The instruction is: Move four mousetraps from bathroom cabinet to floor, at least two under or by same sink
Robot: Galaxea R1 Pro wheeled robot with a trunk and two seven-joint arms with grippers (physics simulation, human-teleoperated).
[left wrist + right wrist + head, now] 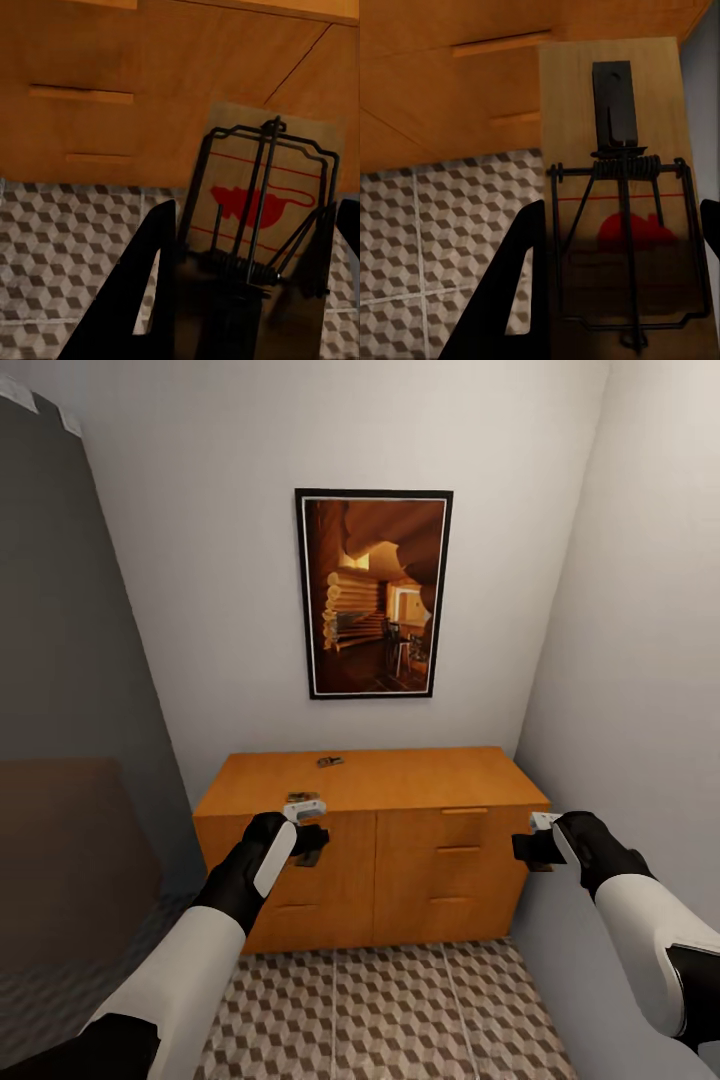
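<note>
left claw [312, 842] pinched a trap [262, 191] before the cabinet [400, 840] front | right claw [530, 848] pinched another trap [619, 187] at its right end | two traps [303, 797] [330, 762] lay on cabinet top

Soft even light, dim wrist views.

The head camera is looking forward and down from well back at the wide orange-brown wooden cabinet [400, 840], taking in its flat top, drawer fronts and the cube-patterned tiled floor [400, 1010] below it. Both wrist cameras are sitting close before that cabinet [90, 67] [442, 82], facing its drawer fronts and the same floor [60, 255] [427, 240].
</note>
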